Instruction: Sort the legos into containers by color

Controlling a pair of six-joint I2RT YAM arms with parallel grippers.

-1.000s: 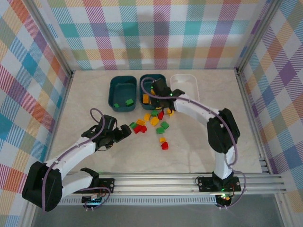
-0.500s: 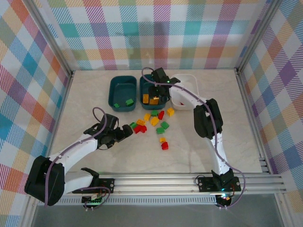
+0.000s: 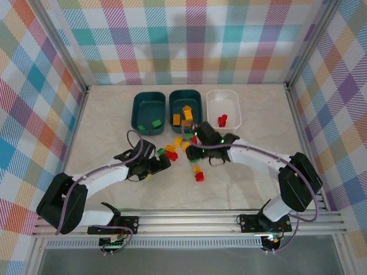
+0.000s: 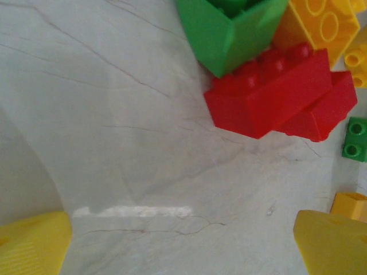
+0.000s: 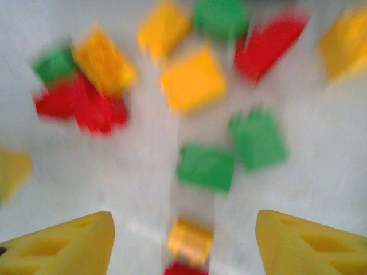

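Note:
Loose legos lie mid-table: a red pair (image 3: 170,155) beside a green one (image 3: 162,151), yellow ones (image 3: 187,147), green ones (image 3: 194,157), and a yellow (image 3: 196,169) and red (image 3: 199,177) further forward. The left teal container (image 3: 137,109) holds green bricks (image 3: 156,122). The middle teal one (image 3: 195,102) holds yellow bricks (image 3: 187,110). The white one (image 3: 232,103) holds red (image 3: 222,120). My left gripper (image 3: 164,163) (image 4: 183,246) is open, low, just short of the red brick (image 4: 269,94). My right gripper (image 3: 198,153) (image 5: 183,246) hangs open over the pile, a yellow brick (image 5: 189,240) below its gap.
Metal rails edge the table on the left, right and near sides. Checkered walls close in the cell behind the containers. Bare marble lies left of my left arm and right of my right arm. The right wrist view is blurred by motion.
My right gripper came back from over the middle teal container to above the loose pile, its jaws now apart. My left gripper slid right toward the red and green bricks.

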